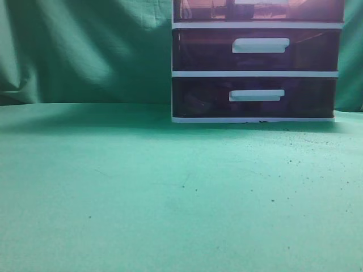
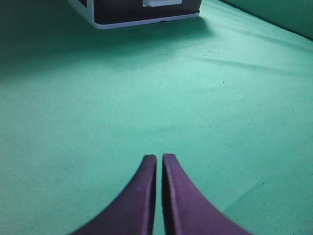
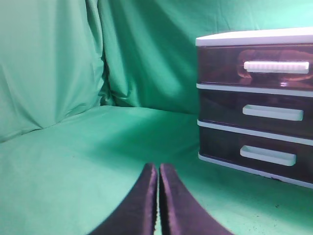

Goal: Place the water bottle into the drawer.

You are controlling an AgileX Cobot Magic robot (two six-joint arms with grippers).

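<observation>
The drawer (image 3: 254, 66) is the top one of a white-framed unit, with a dark purplish front and a white bar handle; it sits pushed in. In the exterior view only its lower part (image 1: 258, 10) shows at the top edge. The water bottle is out of view. My left gripper (image 2: 159, 157) is shut and empty, low over the green cloth, well in front of the unit's base (image 2: 146, 22). My right gripper (image 3: 158, 166) is shut and empty, to the left of the unit. Neither gripper shows in the exterior view.
Two like drawers, the middle one (image 1: 255, 50) and the bottom one (image 1: 255, 96), sit shut below the top one. A green cloth (image 1: 142, 187) covers the table and hangs as a backdrop (image 3: 58, 58) behind and to the left.
</observation>
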